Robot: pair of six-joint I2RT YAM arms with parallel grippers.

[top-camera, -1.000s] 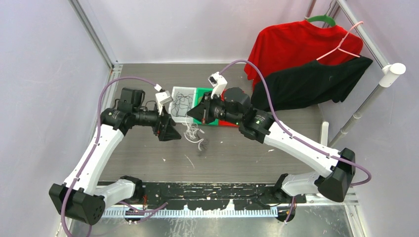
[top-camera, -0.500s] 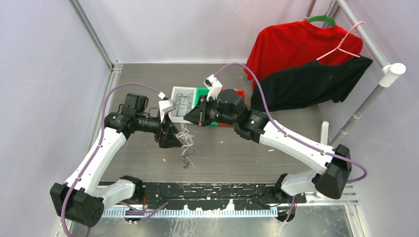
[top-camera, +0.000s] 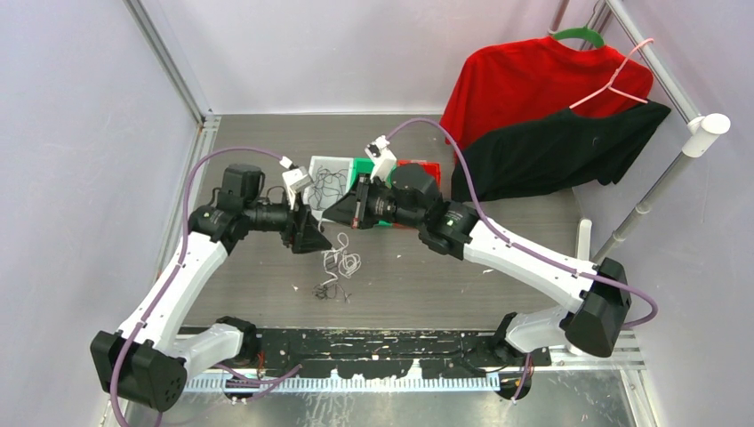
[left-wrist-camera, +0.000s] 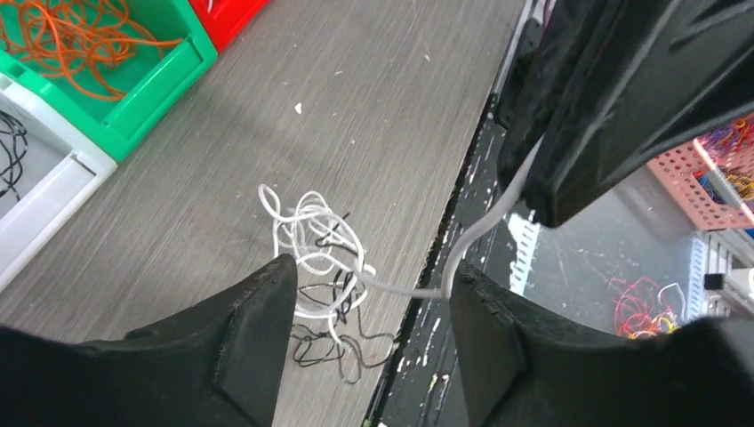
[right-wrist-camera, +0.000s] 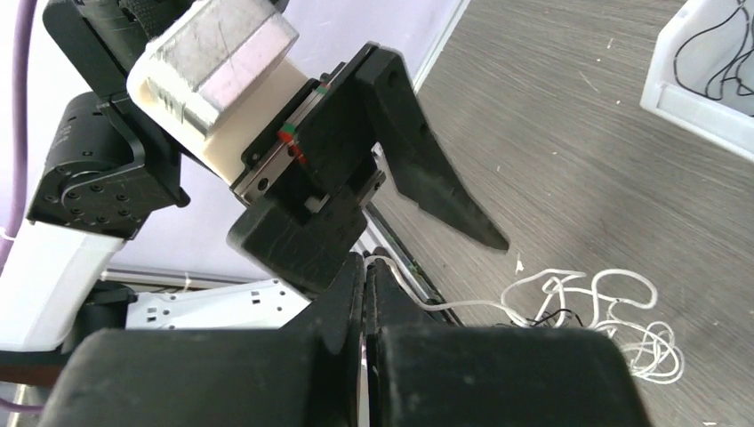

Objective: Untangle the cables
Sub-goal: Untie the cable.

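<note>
A tangle of thin white cables (left-wrist-camera: 307, 240) and black cables (left-wrist-camera: 342, 351) lies on the grey table, also seen from above as the cable tangle (top-camera: 338, 267). My right gripper (right-wrist-camera: 364, 267) is shut on one white cable (right-wrist-camera: 462, 305), which runs in a slack curve from its tips down to the tangle. In the left wrist view the right gripper (left-wrist-camera: 547, 191) hangs at the upper right. My left gripper (left-wrist-camera: 373, 285) is open just above the tangle. The held white strand (left-wrist-camera: 400, 290) passes between its fingers, close to the right-hand one.
Three bins stand behind the grippers: a white bin (top-camera: 322, 166) with black cords, a green bin (left-wrist-camera: 169, 76) with orange cords, and a red bin (top-camera: 425, 168). Red and black shirts (top-camera: 551, 116) hang at the back right. The table's front edge (left-wrist-camera: 462, 222) runs right beside the tangle.
The right gripper has shifted left with the white cable, dragging the tangle left and toward the front edge. The left gripper's jaws have narrowed somewhat around the strand.
</note>
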